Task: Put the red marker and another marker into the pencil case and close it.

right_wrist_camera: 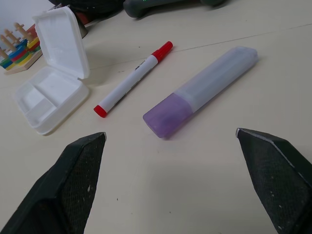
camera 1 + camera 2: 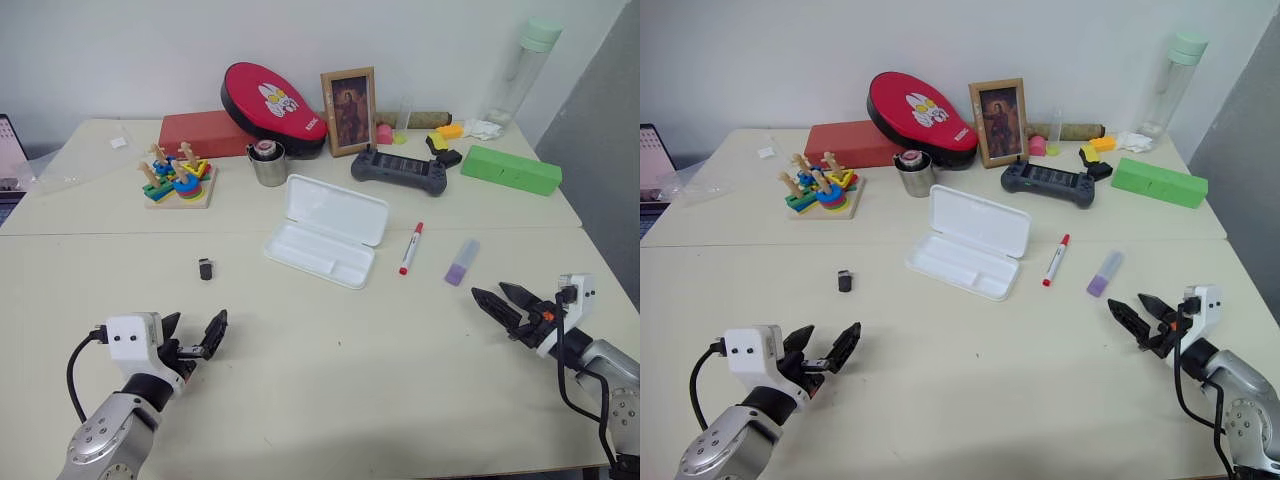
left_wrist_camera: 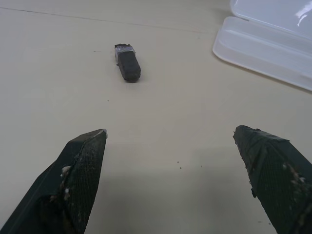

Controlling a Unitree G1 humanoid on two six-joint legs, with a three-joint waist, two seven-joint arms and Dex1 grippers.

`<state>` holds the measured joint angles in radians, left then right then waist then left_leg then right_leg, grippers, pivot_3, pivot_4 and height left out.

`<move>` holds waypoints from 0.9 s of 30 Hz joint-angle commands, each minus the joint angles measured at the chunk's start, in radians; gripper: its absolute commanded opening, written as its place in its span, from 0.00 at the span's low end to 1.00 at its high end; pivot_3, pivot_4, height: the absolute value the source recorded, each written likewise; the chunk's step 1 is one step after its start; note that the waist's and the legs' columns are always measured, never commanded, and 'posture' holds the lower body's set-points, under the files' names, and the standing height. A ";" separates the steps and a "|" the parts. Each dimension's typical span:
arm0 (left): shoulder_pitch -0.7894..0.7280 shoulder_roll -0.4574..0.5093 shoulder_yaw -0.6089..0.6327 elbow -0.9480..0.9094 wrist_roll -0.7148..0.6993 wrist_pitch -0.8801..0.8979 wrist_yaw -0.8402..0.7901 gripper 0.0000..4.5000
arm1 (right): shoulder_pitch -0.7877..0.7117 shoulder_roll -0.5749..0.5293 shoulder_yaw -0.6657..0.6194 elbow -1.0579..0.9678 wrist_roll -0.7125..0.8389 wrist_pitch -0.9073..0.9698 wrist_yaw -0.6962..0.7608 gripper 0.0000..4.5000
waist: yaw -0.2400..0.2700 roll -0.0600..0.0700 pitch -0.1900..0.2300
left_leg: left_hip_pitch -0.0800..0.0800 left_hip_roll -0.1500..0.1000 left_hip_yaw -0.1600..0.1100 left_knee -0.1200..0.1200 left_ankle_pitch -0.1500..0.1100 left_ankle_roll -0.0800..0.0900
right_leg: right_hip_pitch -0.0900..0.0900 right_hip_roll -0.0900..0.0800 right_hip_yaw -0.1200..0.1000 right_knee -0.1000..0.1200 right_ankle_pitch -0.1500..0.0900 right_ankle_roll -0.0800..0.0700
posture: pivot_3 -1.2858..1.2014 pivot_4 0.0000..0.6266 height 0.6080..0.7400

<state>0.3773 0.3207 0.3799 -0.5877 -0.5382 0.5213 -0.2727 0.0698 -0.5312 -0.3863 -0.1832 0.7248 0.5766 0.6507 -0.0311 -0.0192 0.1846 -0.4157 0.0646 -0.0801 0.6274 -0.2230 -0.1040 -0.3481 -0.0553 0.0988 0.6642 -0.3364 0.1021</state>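
- The right gripper (image 2: 507,303) hangs low over the table (image 2: 330,390) with its two black fingers (image 1: 73,180) spread wide and nothing between them; they touch no marker.
- Straight ahead of those fingers, near but apart, lies the lilac marker (image 1: 201,89). Its darker purple end points back toward the gripper and its long axis runs slantwise across the fingers' reach, so I judge a grasp across the barrel would need a fair turn of the wrist.
- Taking that lilac marker as the landmark: the red marker (image 1: 133,79) lies just beside it on the pencil-case side, nearly parallel, not touching it, red cap at the far end.
- Beyond the red marker, on the same side of the lilac marker, sits the pencil case (image 2: 326,229), lid swung open and standing up behind its tray, the tray bare.
- The left gripper (image 2: 196,334) is well apart from the lilac marker, on the far side of the case from it; its fingers (image 3: 78,170) are also spread wide and hold nothing. A small black object (image 3: 127,64) lies on the table ahead of them.
- Judgement: the right arm is much the nearer to both markers, so the first pick falls to it; neither marker is in the case yet.
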 commanded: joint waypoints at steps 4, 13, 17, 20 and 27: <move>-0.003 0.022 0.016 -0.030 -0.023 0.000 -0.020 0.99 | -0.002 -0.004 -0.009 -0.024 0.006 -0.015 0.016 1.00 | 0.000 0.000 0.000 | 0.000 0.000 0.000 0.000 0.000 0.000 | 0.000 0.000 0.000 0.000 0.000 0.000 | 0.52 0.24 1.00; 0.009 0.193 0.139 -0.062 -0.226 0.090 -0.187 0.99 | -0.019 -0.041 0.013 -0.065 0.029 0.021 0.056 1.00 | 0.000 0.000 0.000 | 0.000 0.000 0.000 0.000 0.000 0.000 | 0.000 0.000 0.000 0.000 0.000 0.000 | 0.52 0.24 1.00; 0.036 0.275 0.182 -0.076 -0.280 0.114 -0.259 0.99 | -0.045 -0.047 0.025 -0.092 0.041 0.039 0.064 1.00 | 0.000 0.001 0.000 | 0.000 0.000 0.000 0.000 0.000 0.000 | 0.000 0.000 0.000 0.000 0.000 0.000 | 0.52 0.24 1.00; 0.053 0.318 0.193 -0.083 -0.286 0.119 -0.293 0.99 | -0.070 -0.056 0.041 -0.114 0.050 0.060 0.071 1.00 | -0.001 0.001 0.000 | 0.000 0.000 0.000 0.000 0.000 0.000 | 0.000 0.000 0.000 0.000 0.000 0.000 | 0.52 0.24 1.00; 0.065 0.372 0.200 -0.078 -0.260 0.108 -0.333 0.99 | -0.131 -0.066 0.100 -0.136 0.036 0.081 0.070 1.00 | -0.001 0.001 0.000 | 0.000 0.000 0.000 0.000 0.000 0.000 | -0.001 0.000 0.000 0.000 0.000 0.000 | 0.52 0.24 1.00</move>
<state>0.4391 0.6801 0.5510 -0.6374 -0.8034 0.6453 -0.5886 -0.0500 -0.5827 -0.2851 -0.2903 0.7583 0.6623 0.7147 -0.0318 -0.0183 0.1844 -0.4157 0.0651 -0.0799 0.6270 -0.2230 -0.1040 -0.3491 -0.0551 0.0989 0.6645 -0.3365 0.1018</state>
